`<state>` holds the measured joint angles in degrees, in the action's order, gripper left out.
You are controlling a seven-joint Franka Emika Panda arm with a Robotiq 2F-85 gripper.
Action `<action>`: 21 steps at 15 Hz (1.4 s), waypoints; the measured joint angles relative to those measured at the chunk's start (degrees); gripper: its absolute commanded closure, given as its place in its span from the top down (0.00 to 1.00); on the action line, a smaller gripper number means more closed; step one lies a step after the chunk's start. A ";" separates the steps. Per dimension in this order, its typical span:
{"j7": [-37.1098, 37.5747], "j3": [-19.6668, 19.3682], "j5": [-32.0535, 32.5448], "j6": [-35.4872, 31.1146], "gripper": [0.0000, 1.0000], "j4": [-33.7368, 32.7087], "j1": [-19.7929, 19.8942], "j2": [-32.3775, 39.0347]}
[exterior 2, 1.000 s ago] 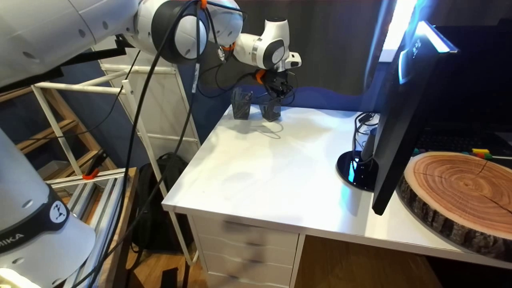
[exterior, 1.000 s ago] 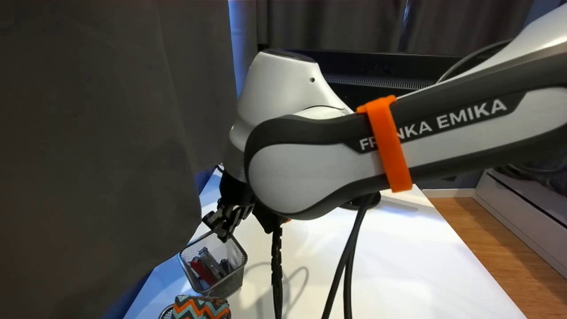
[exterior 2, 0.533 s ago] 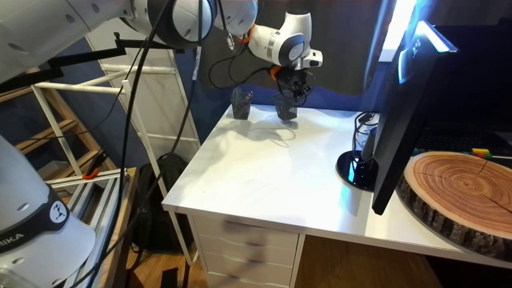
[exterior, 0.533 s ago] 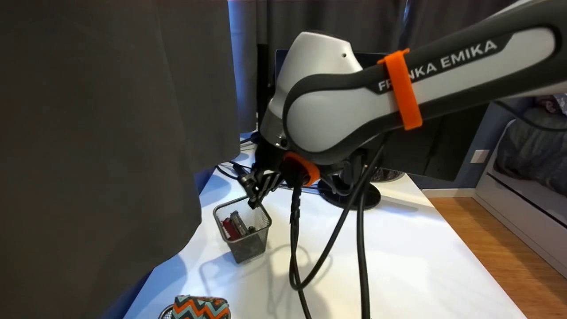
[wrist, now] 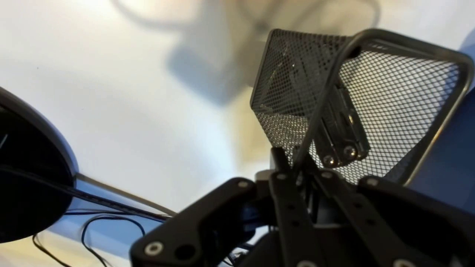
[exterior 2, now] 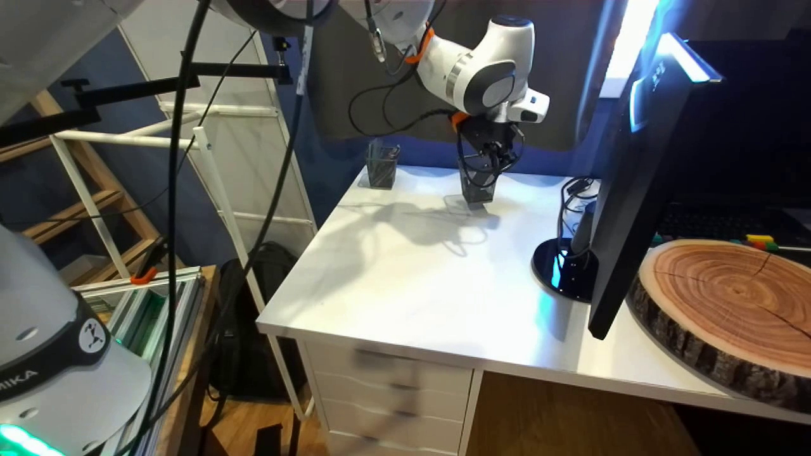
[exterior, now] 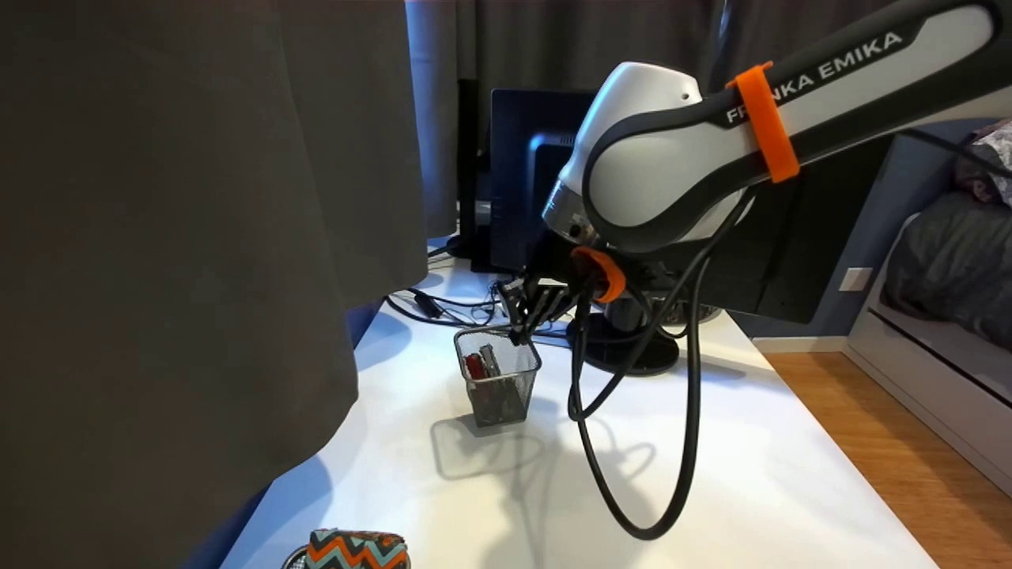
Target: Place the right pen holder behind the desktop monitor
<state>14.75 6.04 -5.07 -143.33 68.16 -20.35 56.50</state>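
Observation:
The right pen holder is a dark grey wire-mesh cup. It shows in both exterior views and in the wrist view. A red thing and a grey thing stick up inside; the wrist view shows a dark folding tool in it. My gripper is shut on its rim, which runs between the fingertips. The cup hangs tilted above the desk, its shadow apart from it. The desktop monitor stands beyond it on a round black base, also in the wrist view.
A zigzag-patterned container is at the near desk end; a dark mesh cup stands at the back left corner. Cables lie near the monitor base. A dark curtain hangs beside the desk. A wood slice lies past the monitor.
My gripper has carried the pen holder to the right in both exterior views, away from the zigzag container and closer to the monitor. The gripper has stayed shut on the rim.

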 measured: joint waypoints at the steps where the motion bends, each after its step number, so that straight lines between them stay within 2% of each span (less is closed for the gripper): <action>1: 0.00 0.00 0.00 0.00 0.02 0.00 -0.14 0.25; 4: 0.74 -0.98 0.03 -0.04 0.02 0.68 -0.10 0.51; 7: 2.99 -4.73 0.02 0.70 0.02 3.21 0.71 -0.34; 12: 4.04 -6.25 -0.05 0.56 0.02 13.74 5.67 -8.33; 16: 3.37 -5.44 -0.44 0.24 0.02 23.02 9.88 -14.98; 21: 2.84 -2.12 -3.49 -4.81 0.02 26.83 11.43 -14.87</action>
<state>17.58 3.92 -8.56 -148.13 94.99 -8.92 41.64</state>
